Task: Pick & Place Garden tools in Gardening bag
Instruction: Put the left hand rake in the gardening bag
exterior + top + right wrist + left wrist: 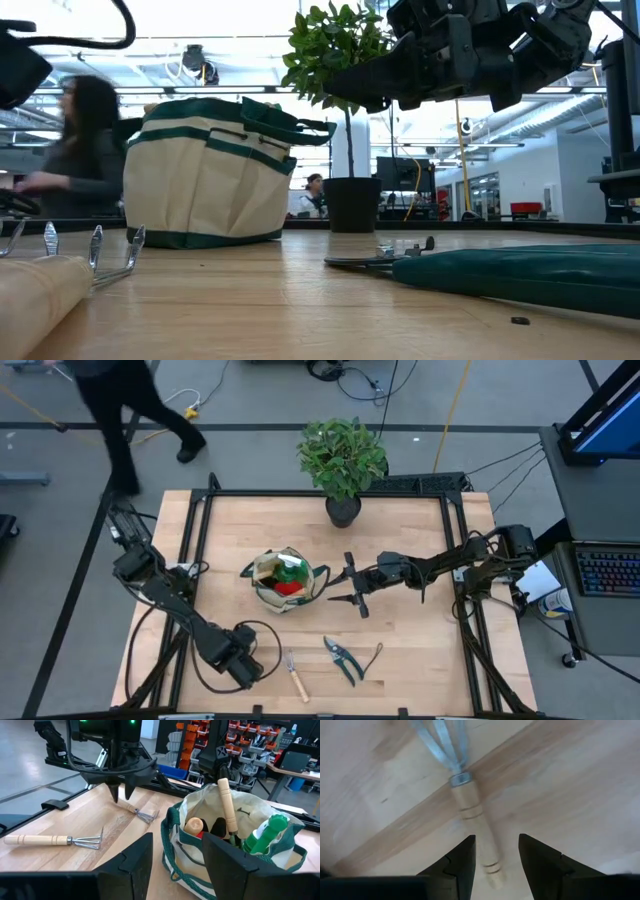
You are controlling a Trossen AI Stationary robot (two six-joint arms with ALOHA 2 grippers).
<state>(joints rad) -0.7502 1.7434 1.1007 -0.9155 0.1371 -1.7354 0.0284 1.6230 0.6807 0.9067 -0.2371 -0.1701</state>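
- The gardening bag sits mid-table, already holding a green spray bottle, something red and a couple of wooden handles.
- Three tools lie on the table outside it. In the high view a small wooden-handled rake is at the lower middle of the frame, with the pruners just right of it. The right wrist view shows a second hand rake at its left edge.
- The left claw, lower left in the high view, hovers over the small rake's handle with its fingers apart, one either side and not touching.
- So the step in hand looks like picking up that rake; next it would need to drop down and close on the handle.
- The right claw, just right of the bag, is spread open and empty, waiting.
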